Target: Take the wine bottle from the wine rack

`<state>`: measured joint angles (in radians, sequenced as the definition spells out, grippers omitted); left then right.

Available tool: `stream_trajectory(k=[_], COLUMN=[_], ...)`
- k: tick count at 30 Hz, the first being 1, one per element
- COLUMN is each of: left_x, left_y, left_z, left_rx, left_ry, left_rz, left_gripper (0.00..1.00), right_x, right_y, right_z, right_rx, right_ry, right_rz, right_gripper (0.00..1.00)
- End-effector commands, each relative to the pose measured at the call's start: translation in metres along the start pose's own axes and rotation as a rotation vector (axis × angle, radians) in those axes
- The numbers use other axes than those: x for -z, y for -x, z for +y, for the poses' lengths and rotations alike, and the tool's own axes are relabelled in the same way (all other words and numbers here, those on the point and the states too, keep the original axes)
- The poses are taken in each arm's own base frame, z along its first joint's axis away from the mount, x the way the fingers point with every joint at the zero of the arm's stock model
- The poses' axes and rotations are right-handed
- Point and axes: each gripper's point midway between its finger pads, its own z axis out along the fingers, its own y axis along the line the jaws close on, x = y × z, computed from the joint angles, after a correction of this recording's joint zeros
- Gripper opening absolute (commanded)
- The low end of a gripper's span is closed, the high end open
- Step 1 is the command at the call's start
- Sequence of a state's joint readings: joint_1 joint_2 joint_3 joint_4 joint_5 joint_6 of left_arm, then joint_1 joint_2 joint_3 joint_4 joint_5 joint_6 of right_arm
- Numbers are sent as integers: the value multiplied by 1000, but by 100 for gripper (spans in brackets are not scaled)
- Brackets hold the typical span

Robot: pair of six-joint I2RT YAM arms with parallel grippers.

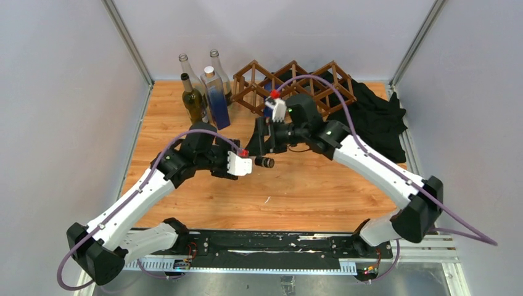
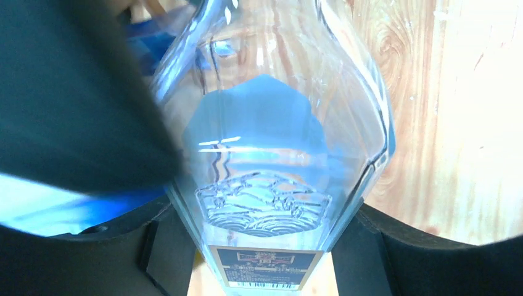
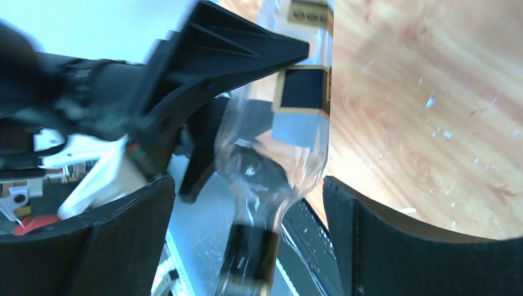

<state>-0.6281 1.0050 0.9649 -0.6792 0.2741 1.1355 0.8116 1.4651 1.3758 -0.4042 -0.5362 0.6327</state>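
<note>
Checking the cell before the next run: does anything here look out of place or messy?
Nothing looks spilled or broken. The black cloth lies crumpled at the back right beside the wine rack, rather than flat. The wine bottle is off the rack, tipped sideways in the air over the table.

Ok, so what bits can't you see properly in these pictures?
- Top view: the clear bottle is mostly hidden by the left arm and right arm; only its capped end shows.
- Top view: the right arm covers the rack's front middle.
- Left wrist view: a dark blur fills the upper left.
- Right wrist view: the bottle's neck is blurred.
</note>
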Motion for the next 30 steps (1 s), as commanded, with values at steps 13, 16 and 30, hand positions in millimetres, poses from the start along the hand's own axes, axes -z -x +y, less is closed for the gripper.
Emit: stream_trajectory(k=[13, 16, 30], left_x=[40, 42, 67], left_y=[25, 27, 72], left_z=[84, 78, 68], left_rx=[795, 840, 1001], left_ry=[149, 105, -130], left_rz=[-338, -374, -591], left_gripper=[0, 0, 0], right_x=[75, 71, 44], right_y=[64, 74, 75], right_z=[14, 19, 54], right_rx=[133, 152, 325], right_ry=[80, 96, 251], right_rz=[-308, -322, -348], right_gripper=[97, 97, 98])
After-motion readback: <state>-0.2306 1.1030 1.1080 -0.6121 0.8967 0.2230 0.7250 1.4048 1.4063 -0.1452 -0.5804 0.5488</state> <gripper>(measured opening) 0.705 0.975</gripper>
